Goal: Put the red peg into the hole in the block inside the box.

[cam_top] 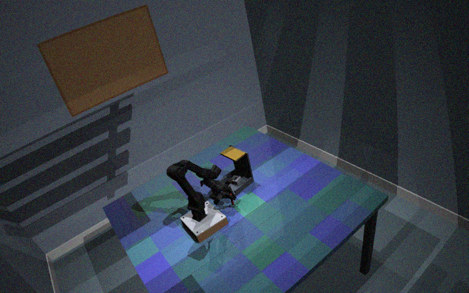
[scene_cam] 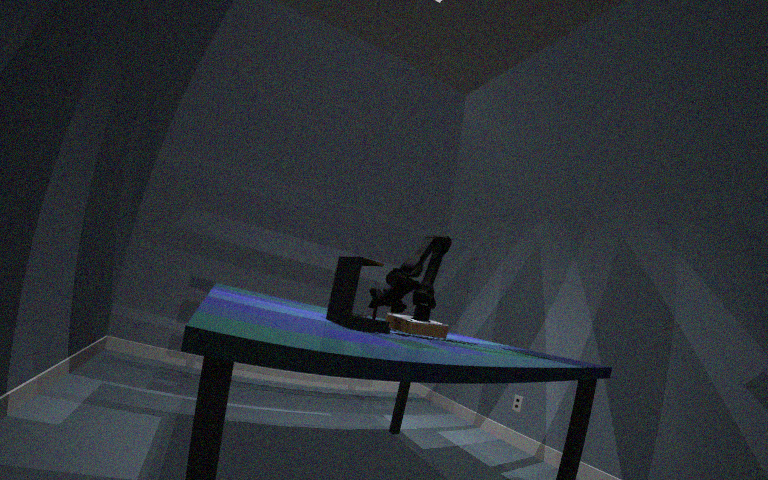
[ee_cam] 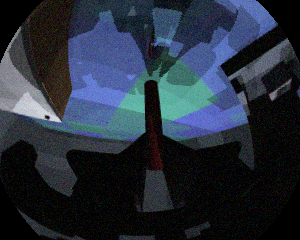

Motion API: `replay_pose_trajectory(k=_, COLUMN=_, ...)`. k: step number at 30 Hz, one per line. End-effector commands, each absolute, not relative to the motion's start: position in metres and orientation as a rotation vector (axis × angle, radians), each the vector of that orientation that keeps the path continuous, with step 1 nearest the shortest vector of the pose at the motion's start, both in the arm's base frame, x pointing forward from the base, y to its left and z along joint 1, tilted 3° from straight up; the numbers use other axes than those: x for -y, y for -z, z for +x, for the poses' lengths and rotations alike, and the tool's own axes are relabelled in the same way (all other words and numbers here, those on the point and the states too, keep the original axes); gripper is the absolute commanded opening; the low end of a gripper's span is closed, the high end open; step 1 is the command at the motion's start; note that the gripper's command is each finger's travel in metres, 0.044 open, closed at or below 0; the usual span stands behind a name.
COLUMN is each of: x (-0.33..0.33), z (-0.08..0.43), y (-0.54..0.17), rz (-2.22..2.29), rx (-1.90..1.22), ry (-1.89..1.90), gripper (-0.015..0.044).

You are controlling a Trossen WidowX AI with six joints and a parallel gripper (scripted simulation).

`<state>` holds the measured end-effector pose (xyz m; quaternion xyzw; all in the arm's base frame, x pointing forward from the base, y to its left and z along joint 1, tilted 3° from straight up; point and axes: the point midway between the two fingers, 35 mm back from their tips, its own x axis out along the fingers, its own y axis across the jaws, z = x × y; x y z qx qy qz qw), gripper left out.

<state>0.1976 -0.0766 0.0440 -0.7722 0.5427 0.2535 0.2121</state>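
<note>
My gripper (cam_top: 230, 195) (scene_cam: 375, 297) (ee_cam: 151, 136) is shut on the red peg (cam_top: 232, 201) (scene_cam: 374, 311) (ee_cam: 151, 107), which points down from between the fingers. In the wrist view its lower end shows a gap from its reflection in the table, so it looks slightly lifted. The peg is outside the box (cam_top: 244, 186) (scene_cam: 343, 294), near its open front. The yellow flat roof (cam_top: 233, 153) (scene_cam: 371, 262) sticks out from the back wall, higher than the gripper. The pale block (cam_top: 236, 179) (ee_cam: 281, 90) is on the box floor below the roof; its hole is not clear.
The arm's base (cam_top: 207, 221) (scene_cam: 421, 327) (ee_cam: 52, 60) stands close to the gripper, on the side away from the box. The box's dark low wall (ee_cam: 255, 50) is at the right in the wrist view. Dark shadows and coloured patches cover the table (cam_top: 276, 217).
</note>
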Motion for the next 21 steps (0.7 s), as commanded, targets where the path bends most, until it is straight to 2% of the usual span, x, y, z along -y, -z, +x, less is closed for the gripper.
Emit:
replay_pose_trajectory(k=1, x=0.076, z=0.199, y=-0.054, rz=-2.144, rx=-1.496, ry=-0.694, gripper=0.0)
replay_pose_trajectory(k=21, x=0.072, z=0.203, y=-0.071, rz=-2.182, rx=-1.441, ry=-0.726, gripper=0.0)
